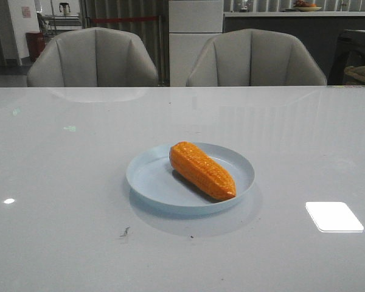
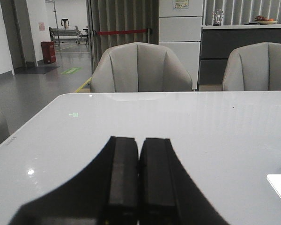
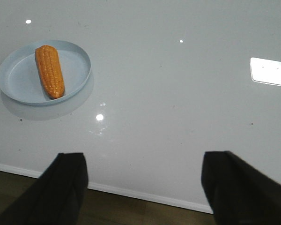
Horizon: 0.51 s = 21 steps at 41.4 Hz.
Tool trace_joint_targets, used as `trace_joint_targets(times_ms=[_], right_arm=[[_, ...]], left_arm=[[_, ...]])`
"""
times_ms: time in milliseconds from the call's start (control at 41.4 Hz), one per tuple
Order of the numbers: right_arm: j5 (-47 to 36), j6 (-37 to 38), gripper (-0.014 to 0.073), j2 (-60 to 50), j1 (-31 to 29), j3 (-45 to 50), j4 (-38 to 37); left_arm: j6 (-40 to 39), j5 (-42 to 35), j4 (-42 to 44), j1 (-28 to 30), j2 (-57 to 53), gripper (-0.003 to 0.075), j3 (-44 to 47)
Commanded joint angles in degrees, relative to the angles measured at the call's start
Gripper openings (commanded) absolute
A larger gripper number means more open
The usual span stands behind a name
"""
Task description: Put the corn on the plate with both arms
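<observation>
The orange corn (image 1: 202, 170) lies slantwise inside the pale blue plate (image 1: 149, 179) at the middle of the white table. The right wrist view also shows the corn (image 3: 49, 71) on the plate (image 3: 18, 77), far off from my right gripper (image 3: 145, 161). That gripper is open and empty, its fingers spread wide over the table's near edge. My left gripper (image 2: 139, 143) is shut with nothing between its pads, held well above bare table to the left, away from the plate. Neither arm appears in the front view.
Two grey chairs (image 1: 94, 58) (image 1: 255, 59) stand behind the table's far edge. The table's near edge (image 3: 145, 196) runs just under my right gripper, with dark floor beyond it. A bright light reflection (image 1: 334, 216) lies on the table at the right.
</observation>
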Motion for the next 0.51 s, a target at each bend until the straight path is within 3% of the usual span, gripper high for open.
trace_joint_targets(times_ms=[0, 290, 483], right_arm=[[-4.3, -0.3, 0.0605, 1.3, -0.2, -1.3, 0.4], [-4.7, -0.3, 0.0599, 1.3, -0.2, -1.3, 0.8], [-11.7, -0.3, 0.0503, 1.3, -0.1, 1.5, 3.5]], left_arm=[[-0.7, -4.5, 0.0, 0.1, -1.0, 0.0089, 2.1], [-0.7, -4.5, 0.0, 0.1, -0.9, 0.0089, 2.1], [-0.7, -4.5, 0.0, 0.1, -0.9, 0.0089, 2.1]])
